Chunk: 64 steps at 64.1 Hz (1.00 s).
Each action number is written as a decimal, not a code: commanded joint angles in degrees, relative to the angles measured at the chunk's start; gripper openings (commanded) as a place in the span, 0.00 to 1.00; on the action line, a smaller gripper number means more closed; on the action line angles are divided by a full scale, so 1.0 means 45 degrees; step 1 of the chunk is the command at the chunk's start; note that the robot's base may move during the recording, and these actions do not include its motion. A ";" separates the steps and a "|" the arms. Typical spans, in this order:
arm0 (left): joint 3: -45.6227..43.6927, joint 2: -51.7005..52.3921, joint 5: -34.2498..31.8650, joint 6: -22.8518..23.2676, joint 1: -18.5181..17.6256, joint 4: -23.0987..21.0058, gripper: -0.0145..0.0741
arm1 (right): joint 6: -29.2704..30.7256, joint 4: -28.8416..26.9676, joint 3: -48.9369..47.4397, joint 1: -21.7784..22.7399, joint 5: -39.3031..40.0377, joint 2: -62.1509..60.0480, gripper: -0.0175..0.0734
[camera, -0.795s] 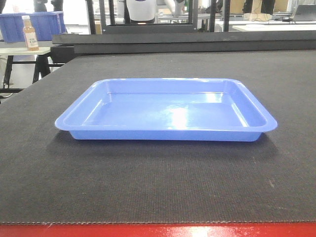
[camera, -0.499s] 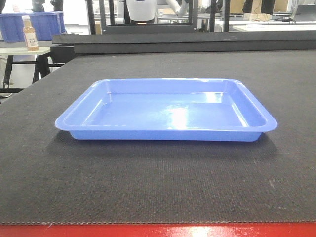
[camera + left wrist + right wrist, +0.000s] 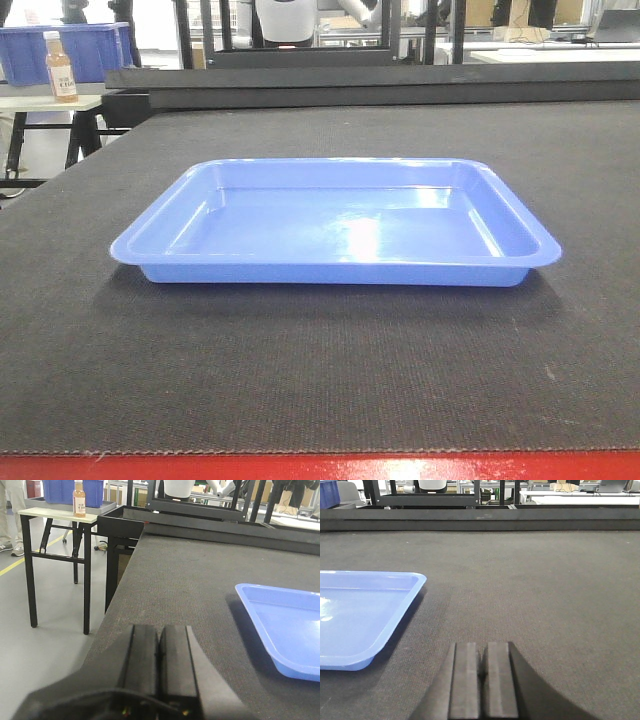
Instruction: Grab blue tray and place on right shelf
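Note:
The blue tray (image 3: pixel 335 222) lies flat and empty on the dark mat (image 3: pixel 320 370), in the middle of the front view. My left gripper (image 3: pixel 159 629) is shut with nothing in it, low over the mat to the left of the blue tray (image 3: pixel 287 625) and apart from it. My right gripper (image 3: pixel 483 646) is also shut and empty, to the right of the blue tray (image 3: pixel 360 615) with a gap of mat between. Neither gripper shows in the front view. The right shelf is out of view.
The mat sits on a red-edged table (image 3: pixel 320 467). A raised black ledge (image 3: pixel 380 85) runs along the mat's far side. To the left stands a small table (image 3: pixel 55 516) with a bottle (image 3: pixel 79 499) and dark blue bins (image 3: pixel 65 50); the floor drops off beside the mat's left edge (image 3: pixel 120 595).

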<state>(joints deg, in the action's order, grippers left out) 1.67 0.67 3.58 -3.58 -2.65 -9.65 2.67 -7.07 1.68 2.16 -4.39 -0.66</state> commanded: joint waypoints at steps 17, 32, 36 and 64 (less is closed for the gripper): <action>-0.1277 0.0102 -0.1744 0.0015 -0.0045 0.0188 0.11 | 0.0096 -0.0070 -0.2022 0.0054 0.2173 -0.0223 0.26; -0.6441 -0.1798 0.2681 0.0015 -0.0045 0.1229 0.16 | 0.0096 -0.0070 -0.6342 0.0016 -0.1635 0.1763 0.27; -0.7282 -0.2571 0.2755 0.0015 -0.0045 0.1229 0.24 | 0.0096 -0.0070 -0.6893 0.0016 -0.1980 0.2600 0.35; -1.0022 -0.8384 0.5182 -0.0940 -0.2216 0.0308 0.62 | 0.0096 -0.0244 -0.9264 -0.1592 -0.3025 0.7853 0.86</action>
<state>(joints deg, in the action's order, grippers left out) -38.39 -32.83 26.99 -5.27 -8.87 -7.19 2.67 -7.34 -35.59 -2.60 -20.26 31.16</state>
